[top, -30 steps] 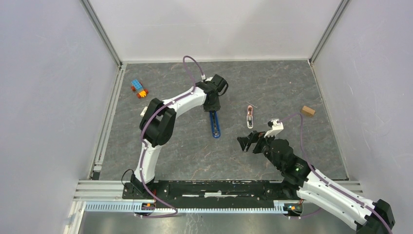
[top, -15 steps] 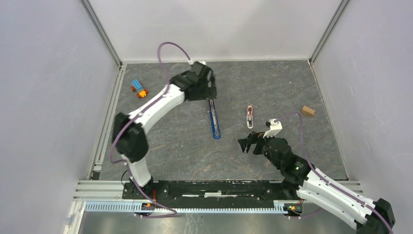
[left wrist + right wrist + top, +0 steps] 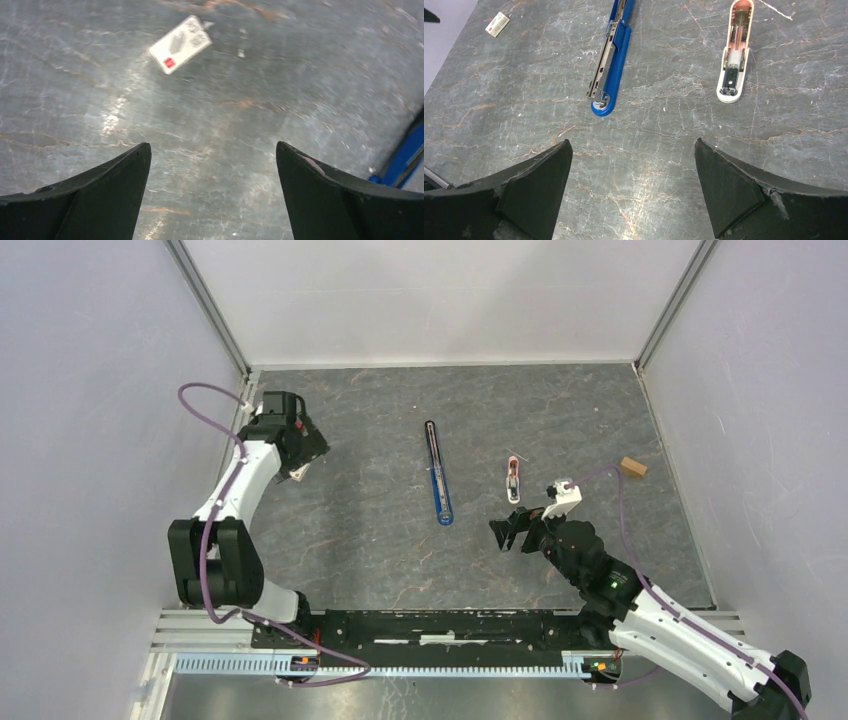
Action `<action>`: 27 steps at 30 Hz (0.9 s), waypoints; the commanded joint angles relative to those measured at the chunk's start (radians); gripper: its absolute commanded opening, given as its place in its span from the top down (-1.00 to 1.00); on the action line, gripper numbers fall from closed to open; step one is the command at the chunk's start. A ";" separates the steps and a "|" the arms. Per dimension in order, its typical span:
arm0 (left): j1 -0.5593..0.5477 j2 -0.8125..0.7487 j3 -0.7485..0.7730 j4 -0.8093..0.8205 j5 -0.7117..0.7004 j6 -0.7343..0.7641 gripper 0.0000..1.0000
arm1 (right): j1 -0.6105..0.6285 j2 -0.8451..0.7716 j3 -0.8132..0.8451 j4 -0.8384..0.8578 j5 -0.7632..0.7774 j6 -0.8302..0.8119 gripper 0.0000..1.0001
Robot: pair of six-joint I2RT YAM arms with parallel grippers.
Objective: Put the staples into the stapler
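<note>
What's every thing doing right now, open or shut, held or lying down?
blue stapler: unfolded open, lying flat, not held
pink-and-white piece: lying insides up, not held
small white packet: lying flat
left end effector: open, empty
right end effector: open, empty

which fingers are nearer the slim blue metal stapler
Right. The right fingers hover just near-right of the slim blue stapler; the left fingers are far off to its left.

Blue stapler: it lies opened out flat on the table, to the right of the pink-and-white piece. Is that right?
No. The blue stapler lies to the left of the pink-and-white piece, not to its right; the top external view shows this. It does lie opened out flat on the table.
</note>
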 commanded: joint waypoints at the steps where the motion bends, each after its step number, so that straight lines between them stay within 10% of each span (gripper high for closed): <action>1: 0.131 0.058 -0.024 0.070 0.058 -0.117 -1.00 | 0.000 -0.002 0.043 0.037 0.031 -0.037 -0.96; 27: 0.191 0.404 0.142 0.118 -0.023 -0.226 -0.97 | 0.000 0.080 0.091 0.065 0.106 -0.103 -0.96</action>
